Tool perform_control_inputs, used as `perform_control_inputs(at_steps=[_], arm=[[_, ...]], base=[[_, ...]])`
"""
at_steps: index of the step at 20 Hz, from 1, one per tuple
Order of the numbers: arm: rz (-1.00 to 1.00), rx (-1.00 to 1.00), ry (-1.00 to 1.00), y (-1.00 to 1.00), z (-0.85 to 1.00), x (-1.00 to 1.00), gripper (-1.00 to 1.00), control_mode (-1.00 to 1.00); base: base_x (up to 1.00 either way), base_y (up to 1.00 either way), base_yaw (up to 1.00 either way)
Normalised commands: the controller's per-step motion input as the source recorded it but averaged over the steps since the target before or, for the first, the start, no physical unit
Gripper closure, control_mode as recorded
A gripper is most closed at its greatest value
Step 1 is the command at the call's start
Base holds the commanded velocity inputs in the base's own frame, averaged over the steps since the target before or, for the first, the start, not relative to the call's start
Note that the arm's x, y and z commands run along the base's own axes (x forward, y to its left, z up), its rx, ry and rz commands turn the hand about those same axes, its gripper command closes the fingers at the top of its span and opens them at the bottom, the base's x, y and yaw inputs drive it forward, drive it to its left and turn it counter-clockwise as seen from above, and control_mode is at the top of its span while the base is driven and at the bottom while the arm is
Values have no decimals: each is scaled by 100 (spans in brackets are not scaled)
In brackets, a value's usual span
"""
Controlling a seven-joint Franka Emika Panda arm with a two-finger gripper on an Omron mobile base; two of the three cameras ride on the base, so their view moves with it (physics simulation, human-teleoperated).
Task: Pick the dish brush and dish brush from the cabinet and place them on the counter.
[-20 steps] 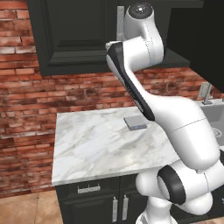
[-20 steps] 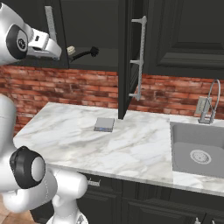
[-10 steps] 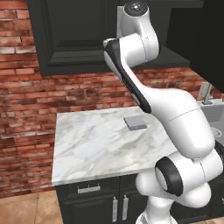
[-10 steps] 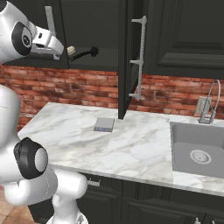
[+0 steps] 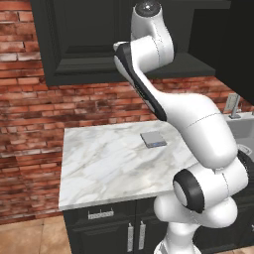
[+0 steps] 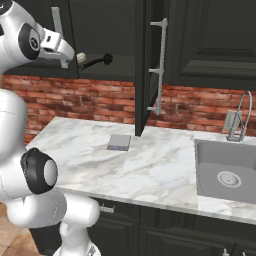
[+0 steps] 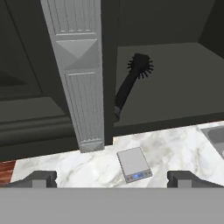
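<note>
A black dish brush (image 7: 130,85) lies on the dark shelf of the cabinet (image 7: 179,87), bristle head to the back and handle toward the shelf's front edge. From the right base view the same black brush (image 6: 96,61) shows in the cabinet opening, with the small cream round head of the other dish brush (image 6: 80,57) at its left end. My gripper (image 6: 68,58) hovers just left of them at shelf height, open and holding nothing. In the hand view the gripper (image 7: 111,178) looks past a grey door handle and the dark door edge (image 7: 79,74) beside it, which hides the shelf's left part. Below lies the white marble counter (image 6: 165,170).
A flat grey square pad (image 6: 119,142) rests on the counter under the cabinet. An open cabinet door with a long silver bar handle (image 6: 159,65) juts out to the right of the brushes. A grey sink (image 6: 227,172) and faucet (image 6: 241,116) sit at the far right. Brick wall behind.
The hand has edged slightly toward the cabinet opening and the upper arm has shifted a little. The jaws stayed open. Both brushes and the pad lie as before.
</note>
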Motion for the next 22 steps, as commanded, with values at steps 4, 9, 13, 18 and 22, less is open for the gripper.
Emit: perform_control_inputs(at_steps=[4, 9, 13, 18, 22], arm=[[-2, 0, 0, 6, 0, 25, -100, -100], [-3, 0, 0, 1, 0, 23, -100, -100], [-2, 0, 0, 1, 0, 20, -100, -100], [-2, 0, 0, 1, 0, 21, -100, -100], [-2, 0, 0, 2, 0, 21, -100, -100]], base=[[0, 0, 0], [0, 0, 0], [0, 0, 0], [0, 0, 0], [0, 0, 0]])
